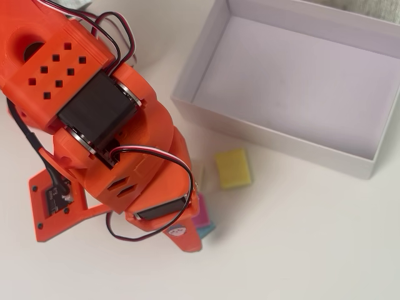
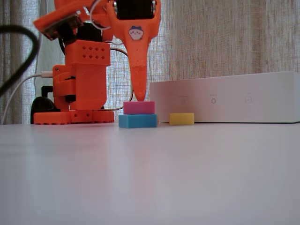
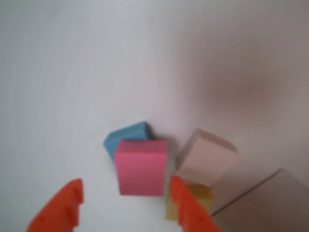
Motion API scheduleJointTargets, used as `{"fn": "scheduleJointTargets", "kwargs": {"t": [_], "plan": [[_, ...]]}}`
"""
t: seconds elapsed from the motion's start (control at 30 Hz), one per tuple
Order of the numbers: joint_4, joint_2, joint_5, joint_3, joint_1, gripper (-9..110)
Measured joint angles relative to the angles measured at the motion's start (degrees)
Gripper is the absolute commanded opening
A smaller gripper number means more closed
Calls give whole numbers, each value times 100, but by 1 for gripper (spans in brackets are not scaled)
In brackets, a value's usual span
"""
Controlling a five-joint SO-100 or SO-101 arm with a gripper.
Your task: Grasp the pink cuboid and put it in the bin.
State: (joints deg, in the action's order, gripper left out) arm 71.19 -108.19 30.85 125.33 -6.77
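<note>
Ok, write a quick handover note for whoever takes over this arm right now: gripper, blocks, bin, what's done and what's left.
Gripper: open, fingers straddling the pink cuboid from above in the wrist view, not gripping yet.
Pink cuboid: stacked on the blue block, near the front wall of the bin.
Yellow block: on the table beside the stack, in front of the bin. A pale block sits close by too.
Bin: nothing seen inside it in the overhead view.
Done: approach and alignment.
Left: close on pink, lift, carry it over, release in the bin.
</note>
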Motion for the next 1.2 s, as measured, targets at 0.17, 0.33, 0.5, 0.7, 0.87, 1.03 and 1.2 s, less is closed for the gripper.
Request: {"fn": "scheduleJointTargets", "kwargs": {"t": [0.17,0.33,0.5,0.7,0.87,1.03,1.2], "plan": [[-18,53,0,0,0,22],[-62,97,-18,35,0,21],[-123,123,-35,88,0,21],[-193,176,-9,105,0,19],[-272,229,0,114,0,17],[-316,272,0,114,0,16],[-325,316,0,114,0,14]]}}
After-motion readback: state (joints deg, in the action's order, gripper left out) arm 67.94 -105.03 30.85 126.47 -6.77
